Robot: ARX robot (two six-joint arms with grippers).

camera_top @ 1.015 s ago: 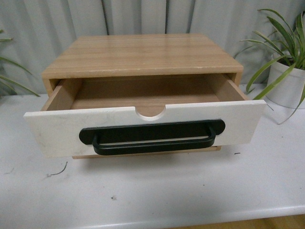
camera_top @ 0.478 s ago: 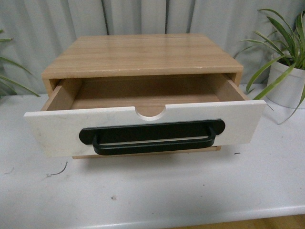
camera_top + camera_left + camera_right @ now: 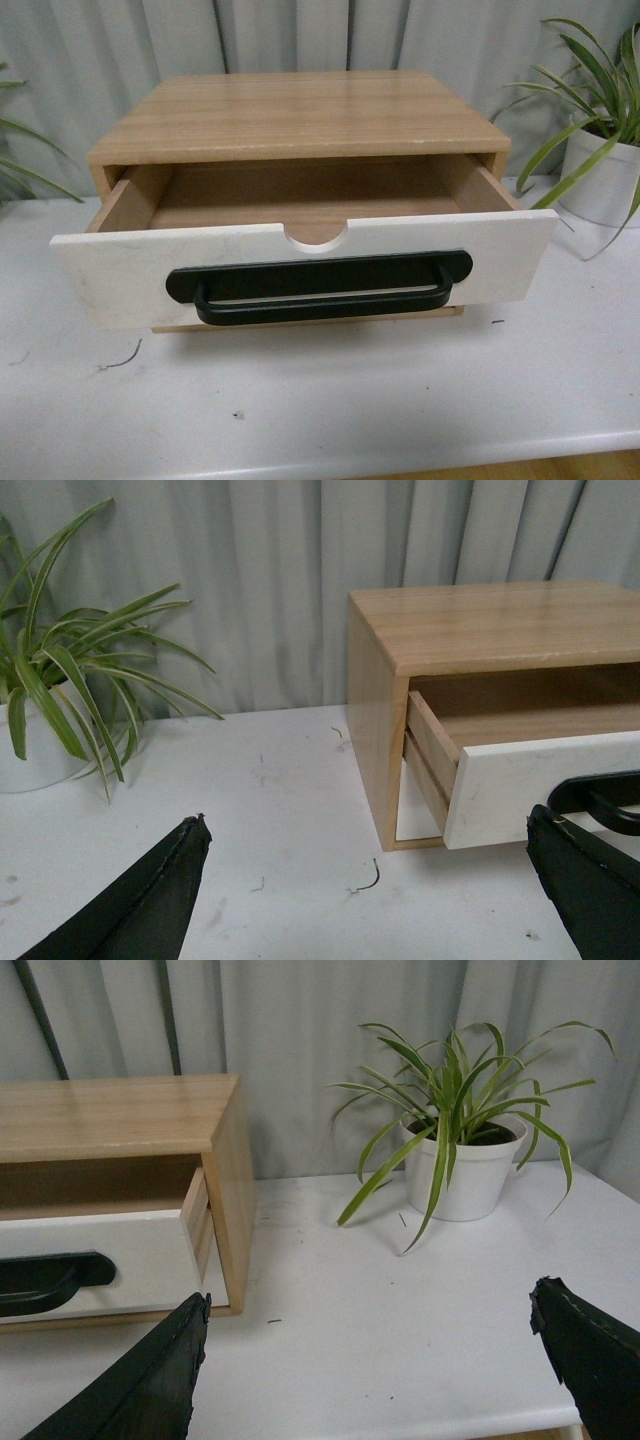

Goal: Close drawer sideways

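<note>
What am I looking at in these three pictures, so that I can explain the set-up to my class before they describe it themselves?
A two-armed robot faces a white table. One picture comes from a camera on its body, between the arms; neither arm shows there. It sees a wooden cabinet whose drawer, white-fronted with a black handle, stands pulled open. The other two pictures come from a camera on each wrist. The black wedges there belong to the left end effector and the right end effector, both spread open and holding nothing. The left plant and the right plant stand either side of the cabinet.
</note>
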